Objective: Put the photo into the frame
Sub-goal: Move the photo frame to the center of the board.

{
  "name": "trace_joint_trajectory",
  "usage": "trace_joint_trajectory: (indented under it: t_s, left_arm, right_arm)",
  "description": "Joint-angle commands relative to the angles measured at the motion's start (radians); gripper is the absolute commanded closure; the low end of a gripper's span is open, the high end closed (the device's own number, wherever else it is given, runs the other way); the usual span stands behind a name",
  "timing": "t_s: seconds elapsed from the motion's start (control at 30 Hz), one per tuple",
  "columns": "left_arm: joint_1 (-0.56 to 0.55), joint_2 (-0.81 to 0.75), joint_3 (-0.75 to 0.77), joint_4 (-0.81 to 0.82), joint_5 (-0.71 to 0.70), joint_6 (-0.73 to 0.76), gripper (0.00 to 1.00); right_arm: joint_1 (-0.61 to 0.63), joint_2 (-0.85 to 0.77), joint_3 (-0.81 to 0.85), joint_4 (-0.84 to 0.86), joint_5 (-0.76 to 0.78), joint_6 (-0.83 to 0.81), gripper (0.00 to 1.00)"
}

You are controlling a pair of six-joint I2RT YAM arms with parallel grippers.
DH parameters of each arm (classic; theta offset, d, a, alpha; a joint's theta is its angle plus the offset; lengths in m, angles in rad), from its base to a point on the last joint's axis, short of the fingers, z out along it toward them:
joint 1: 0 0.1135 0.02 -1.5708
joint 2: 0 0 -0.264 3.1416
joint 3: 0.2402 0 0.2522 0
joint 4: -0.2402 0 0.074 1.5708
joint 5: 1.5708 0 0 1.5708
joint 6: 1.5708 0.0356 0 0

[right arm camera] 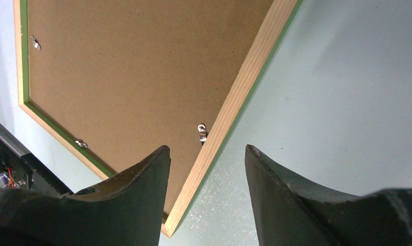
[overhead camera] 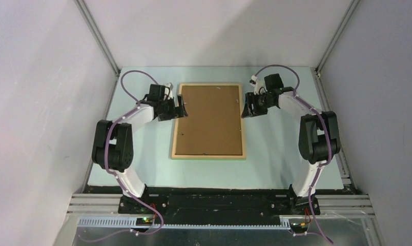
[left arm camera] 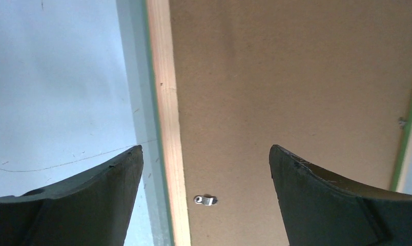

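Note:
The frame [overhead camera: 176, 123] lies face down in the middle of the table, pale wood rim up, a thin green edge showing. A brown backing board [overhead camera: 209, 120] fills it, held by small metal clips [left arm camera: 205, 200]. The photo is hidden or out of view. My left gripper [overhead camera: 182, 110] hovers over the frame's left rim [left arm camera: 165, 102], and its jaws [left arm camera: 205, 148] stand wide open and empty. At the frame's far right side my right gripper [overhead camera: 246, 107] is open. The rim [right arm camera: 245, 97] and a clip [right arm camera: 202, 131] show between its fingers [right arm camera: 207, 148], which touch nothing.
A pale green mat [overhead camera: 275, 154] covers the table around the frame. Grey walls and metal posts close in the left, right and back sides. A black rail [overhead camera: 214, 197] with the arm bases runs along the near edge.

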State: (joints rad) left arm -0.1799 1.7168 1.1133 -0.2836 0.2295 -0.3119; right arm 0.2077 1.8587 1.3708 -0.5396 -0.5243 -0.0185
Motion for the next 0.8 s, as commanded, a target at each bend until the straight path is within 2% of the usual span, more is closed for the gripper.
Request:
trace_joint_trajectory:
  t_s: [0.0, 0.1, 0.3, 0.4, 0.57, 0.77]
  left_arm:
    - [0.007, 0.058, 0.037, -0.013, -0.043, 0.071, 0.03]
    - [0.01, 0.09, 0.047, -0.015, -0.066, 0.087, 0.05]
    - [0.016, 0.12, 0.046, -0.023, -0.035, 0.076, 0.14]
    - [0.015, 0.12, 0.039, -0.024, -0.014, 0.066, 0.22]
    - [0.015, 0.133, 0.034, -0.028, 0.012, 0.046, 0.31]
    - [0.015, 0.148, 0.03, -0.028, 0.055, 0.027, 0.5]
  right_arm:
    - [0.003, -0.02, 0.044, 0.029, 0.041, 0.013, 0.4]
    - [0.004, -0.015, 0.041, 0.025, 0.045, 0.014, 0.41]
    - [0.004, -0.021, 0.024, 0.025, 0.041, 0.014, 0.41]
    - [0.007, -0.028, 0.014, 0.025, 0.039, 0.014, 0.41]
    - [0.01, -0.039, 0.0, 0.028, 0.033, 0.014, 0.41]
    - [0.012, -0.048, -0.015, 0.028, 0.032, 0.014, 0.41]
